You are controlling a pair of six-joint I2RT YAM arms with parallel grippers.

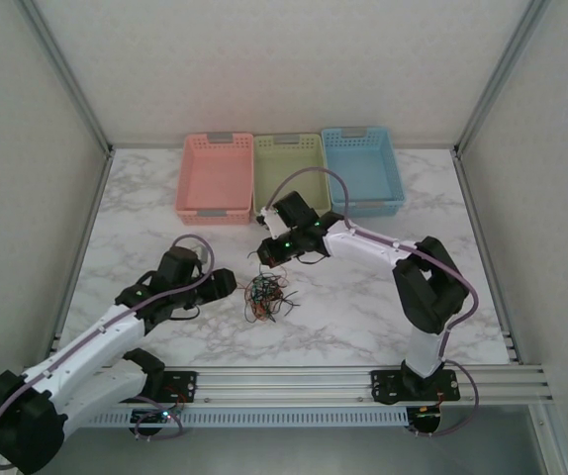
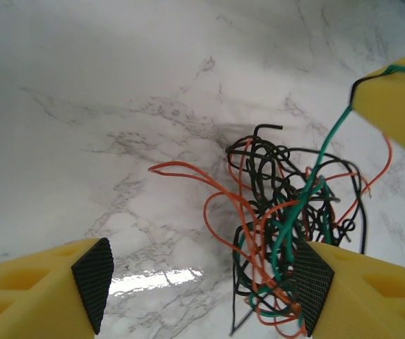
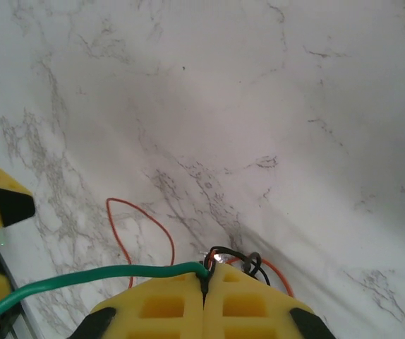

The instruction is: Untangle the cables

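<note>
The cables (image 1: pixel 267 297) lie as a small tangle of thin black, orange, red and green wires on the marble table, between the two arms. My right gripper (image 3: pixel 204 279) is shut on a green cable (image 3: pixel 82 280), pinched at its end in the seam of the yellow fingers. That green cable (image 2: pixel 322 159) runs taut from the tangle (image 2: pixel 287 205) up to the right gripper (image 2: pixel 396 102). My left gripper (image 2: pixel 202 282) is open and low over the table. Its right pad (image 2: pixel 314 286) hangs over the edge of the tangle; its left pad (image 2: pixel 93 279) stands over bare marble.
Three baskets stand in a row at the back: pink (image 1: pixel 215 212), green (image 1: pixel 290 144) and blue (image 1: pixel 363 205). A metal rail (image 1: pixel 343 381) runs along the near edge, and enclosure walls stand at both sides. An orange loop (image 3: pixel 121 212) lies loose on the marble.
</note>
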